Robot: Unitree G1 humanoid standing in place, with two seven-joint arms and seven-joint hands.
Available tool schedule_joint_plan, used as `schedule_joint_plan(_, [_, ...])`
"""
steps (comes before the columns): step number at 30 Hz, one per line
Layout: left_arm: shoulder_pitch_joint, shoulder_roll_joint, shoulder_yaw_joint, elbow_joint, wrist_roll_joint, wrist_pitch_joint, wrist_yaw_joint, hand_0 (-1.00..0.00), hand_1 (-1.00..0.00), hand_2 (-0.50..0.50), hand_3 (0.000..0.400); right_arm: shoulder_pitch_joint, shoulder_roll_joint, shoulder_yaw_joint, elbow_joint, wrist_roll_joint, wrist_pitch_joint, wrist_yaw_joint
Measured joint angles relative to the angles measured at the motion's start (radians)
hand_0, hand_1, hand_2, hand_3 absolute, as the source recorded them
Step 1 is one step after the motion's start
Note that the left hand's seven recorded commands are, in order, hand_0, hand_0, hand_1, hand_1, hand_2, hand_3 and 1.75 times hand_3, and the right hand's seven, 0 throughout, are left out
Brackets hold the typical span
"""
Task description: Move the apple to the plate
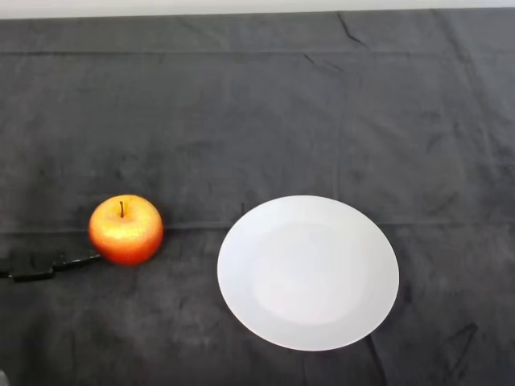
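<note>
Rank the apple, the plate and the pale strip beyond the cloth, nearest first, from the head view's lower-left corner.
1. apple: left, on the cloth.
2. plate: centre-right, apart from the apple.
3. pale strip: top edge, beyond the cloth.

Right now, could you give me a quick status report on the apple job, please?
Apple upright on the dark cloth, left of the plate, not touching it. Nothing lies between them.

Apple [125,229] upright on the bench [257,104], toward the left. Plate [308,272] to its right, near but apart, slightly closer to the front edge.
</note>
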Motion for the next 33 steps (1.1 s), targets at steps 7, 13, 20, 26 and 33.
schedule_joint_plan(7, [0.000, -0.026, -0.041, 0.000, 0.045, -0.009, 0.020, 0.00, 0.00, 0.00, 0.000, 0.000, 0.000, 0.0000, 0.000, 0.0000, 0.000, 0.0000])
schedule_joint_plan(13, [0.000, -0.048, -0.084, -0.001, 0.098, -0.012, 0.039, 0.00, 0.00, 0.00, 0.000, 0.000, 0.000, 0.0000, 0.000, 0.0000, 0.000, 0.0000])
schedule_joint_plan(20, [0.000, -0.070, -0.136, -0.021, 0.136, -0.015, 0.059, 0.00, 0.00, 0.00, 0.000, 0.000, 0.000, 0.0000, 0.000, 0.0000, 0.000, 0.0000])
schedule_joint_plan(26, [0.000, -0.077, -0.197, -0.026, 0.162, -0.015, 0.074, 0.00, 0.00, 0.00, 0.000, 0.000, 0.000, 0.0000, 0.000, 0.0000, 0.000, 0.0000])
schedule_joint_plan(33, [0.000, -0.078, -0.242, -0.026, 0.201, -0.013, 0.081, 0.00, 0.00, 0.00, 0.000, 0.000, 0.000, 0.0000, 0.000, 0.0000, 0.000, 0.0000])
